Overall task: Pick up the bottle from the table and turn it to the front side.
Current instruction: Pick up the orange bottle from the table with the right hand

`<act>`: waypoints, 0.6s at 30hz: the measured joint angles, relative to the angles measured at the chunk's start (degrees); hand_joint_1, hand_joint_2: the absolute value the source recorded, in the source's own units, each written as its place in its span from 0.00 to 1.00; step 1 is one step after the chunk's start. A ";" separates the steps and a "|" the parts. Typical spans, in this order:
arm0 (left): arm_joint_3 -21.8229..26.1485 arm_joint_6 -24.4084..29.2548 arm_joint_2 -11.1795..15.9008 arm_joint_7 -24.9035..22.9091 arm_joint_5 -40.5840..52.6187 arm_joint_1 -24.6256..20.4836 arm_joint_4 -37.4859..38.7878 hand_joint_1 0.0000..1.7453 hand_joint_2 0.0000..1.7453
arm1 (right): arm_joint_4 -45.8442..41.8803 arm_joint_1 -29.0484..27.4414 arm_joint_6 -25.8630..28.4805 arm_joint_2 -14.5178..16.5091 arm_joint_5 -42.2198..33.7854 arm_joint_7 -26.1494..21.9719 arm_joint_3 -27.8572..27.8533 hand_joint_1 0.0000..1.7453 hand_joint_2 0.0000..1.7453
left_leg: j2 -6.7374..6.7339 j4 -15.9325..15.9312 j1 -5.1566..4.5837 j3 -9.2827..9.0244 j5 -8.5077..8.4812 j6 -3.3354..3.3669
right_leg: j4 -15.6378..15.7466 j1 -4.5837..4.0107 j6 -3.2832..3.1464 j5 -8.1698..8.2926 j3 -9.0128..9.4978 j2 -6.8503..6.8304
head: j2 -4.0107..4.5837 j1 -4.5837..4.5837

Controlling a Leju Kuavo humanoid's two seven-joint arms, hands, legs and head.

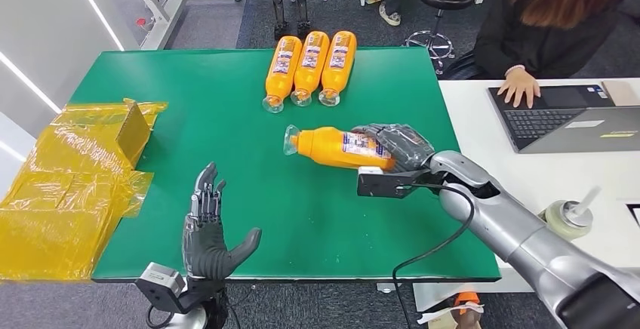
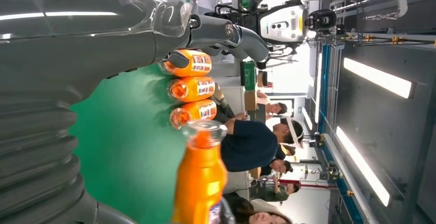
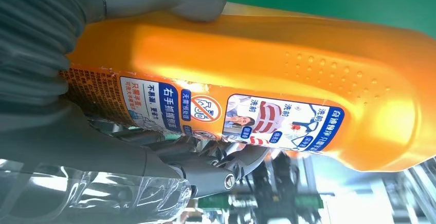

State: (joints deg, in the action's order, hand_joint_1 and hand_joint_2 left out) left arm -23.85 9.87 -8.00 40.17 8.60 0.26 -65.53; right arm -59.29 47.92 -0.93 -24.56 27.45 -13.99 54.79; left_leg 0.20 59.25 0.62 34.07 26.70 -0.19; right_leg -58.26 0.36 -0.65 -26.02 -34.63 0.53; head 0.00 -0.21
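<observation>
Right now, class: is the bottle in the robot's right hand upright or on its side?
On its side: the bottle lies level in the right hand, its clear cap toward the left hand's side.

Even, bright indoor light over my green table (image 1: 226, 110), shadows soft and short. Ceiling light strips (image 2: 378, 77) blaze at the right of my left wrist view. A broad glare patch whitens the bottle (image 3: 267, 75) in my right hand's close-up; lower background blurs.
</observation>
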 joint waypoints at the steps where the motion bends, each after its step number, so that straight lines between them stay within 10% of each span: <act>1: 0.09 0.09 -0.02 0.00 0.09 0.00 0.00 0.00 1.00 | -0.92 -0.36 0.35 -0.03 0.27 -0.05 -0.61 0.96 1.00 | 0.01 0.00 0.00 0.01 0.00 0.00 | 0.00 0.00 0.00 0.00 0.00 -0.01 | 0.00 0.01; 18: 6.01 -12.97 -3.41 0.00 -10.16 0.01 1.35 0.00 1.00 | -13.95 -18.56 7.44 1.43 6.71 -4.67 -11.51 0.95 1.00 | 0.12 -0.01 0.00 0.13 0.01 0.02 | 0.01 -0.01 0.04 -0.04 -0.05 -0.15 | 0.00 0.00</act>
State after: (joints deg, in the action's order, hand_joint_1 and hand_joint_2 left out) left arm -17.83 -3.10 -11.40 40.17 -1.56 0.26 -64.18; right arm -73.24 29.36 6.51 -23.12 34.15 -18.67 43.28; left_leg 0.32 59.24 0.62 34.19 26.71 -0.18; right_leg -58.25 0.35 -0.61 -26.06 -34.68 0.38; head 0.00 -0.21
